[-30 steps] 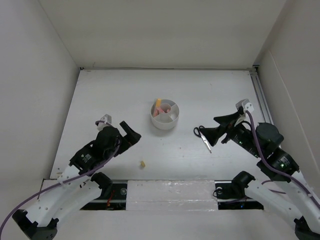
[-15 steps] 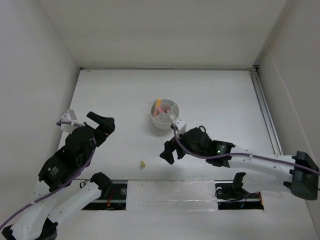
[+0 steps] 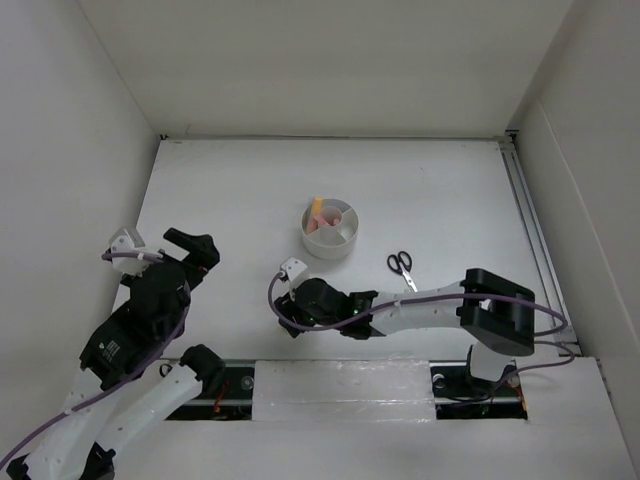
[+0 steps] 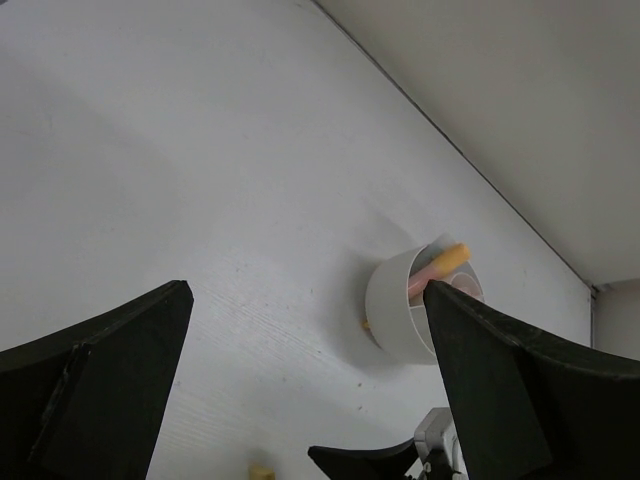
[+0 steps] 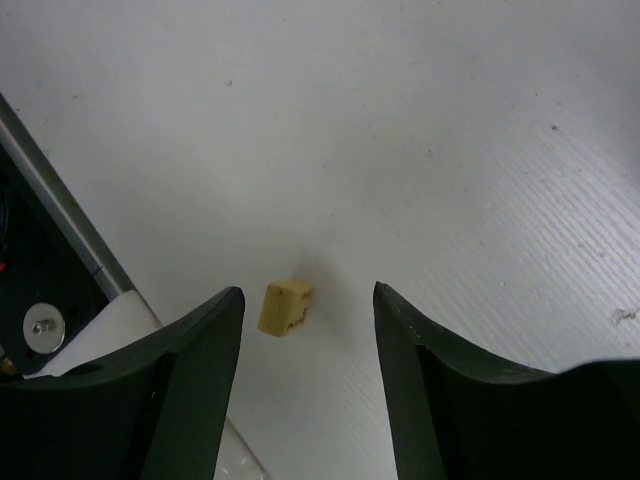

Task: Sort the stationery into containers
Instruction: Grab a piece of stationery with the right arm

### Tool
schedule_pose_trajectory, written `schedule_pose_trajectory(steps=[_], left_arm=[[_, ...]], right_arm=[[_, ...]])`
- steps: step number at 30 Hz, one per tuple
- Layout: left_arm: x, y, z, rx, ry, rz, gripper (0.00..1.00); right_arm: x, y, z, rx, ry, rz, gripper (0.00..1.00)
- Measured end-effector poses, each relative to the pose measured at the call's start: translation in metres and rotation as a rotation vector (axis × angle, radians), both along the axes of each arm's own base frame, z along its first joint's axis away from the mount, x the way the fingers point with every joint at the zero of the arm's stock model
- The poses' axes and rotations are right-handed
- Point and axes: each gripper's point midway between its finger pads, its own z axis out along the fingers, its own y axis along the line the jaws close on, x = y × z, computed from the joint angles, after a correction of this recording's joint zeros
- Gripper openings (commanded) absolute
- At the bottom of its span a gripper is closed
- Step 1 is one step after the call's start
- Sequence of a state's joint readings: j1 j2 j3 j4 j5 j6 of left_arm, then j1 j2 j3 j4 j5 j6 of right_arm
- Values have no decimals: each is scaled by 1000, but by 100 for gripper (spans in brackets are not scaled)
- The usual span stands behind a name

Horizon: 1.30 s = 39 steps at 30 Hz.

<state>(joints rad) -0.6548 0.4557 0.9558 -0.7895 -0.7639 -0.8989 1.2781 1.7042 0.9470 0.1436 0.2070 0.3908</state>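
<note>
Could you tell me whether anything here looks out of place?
Two items lie outside the white organizer: the scissors to its right, and a yellowish eraser bit on the table between the open jaws of the right gripper.

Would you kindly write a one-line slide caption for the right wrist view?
Right gripper open over the white table, a small yellowish eraser bit framed between its fingers.

Bright, even overhead light; the eraser bit (image 5: 285, 307) casts a soft shadow.
</note>
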Motion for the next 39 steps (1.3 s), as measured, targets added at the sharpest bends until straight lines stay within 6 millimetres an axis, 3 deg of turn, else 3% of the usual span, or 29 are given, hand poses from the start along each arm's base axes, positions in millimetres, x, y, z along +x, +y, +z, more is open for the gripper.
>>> schedule_pose_trajectory(steps=[9, 23, 28, 30, 35, 39], left_arm=[[9, -7, -4, 37, 22, -16, 100], [9, -10, -2, 38, 10, -37, 100], [9, -11, -1, 34, 3, -43, 100], [8, -11, -1, 34, 2, -45, 100], [8, -11, 0, 34, 2, -48, 100], [8, -11, 2, 31, -7, -51, 100]], right_arm=[[3, 13, -14, -33, -11, -24, 59], [-17, 12, -21, -72, 4, -18, 58], [-19, 12, -26, -82, 11, -20, 51], [-19, 12, -32, -95, 10, -23, 44], [-18, 15, -43, -119, 12, -25, 41], [-17, 16, -43, -121, 8, -30, 25]])
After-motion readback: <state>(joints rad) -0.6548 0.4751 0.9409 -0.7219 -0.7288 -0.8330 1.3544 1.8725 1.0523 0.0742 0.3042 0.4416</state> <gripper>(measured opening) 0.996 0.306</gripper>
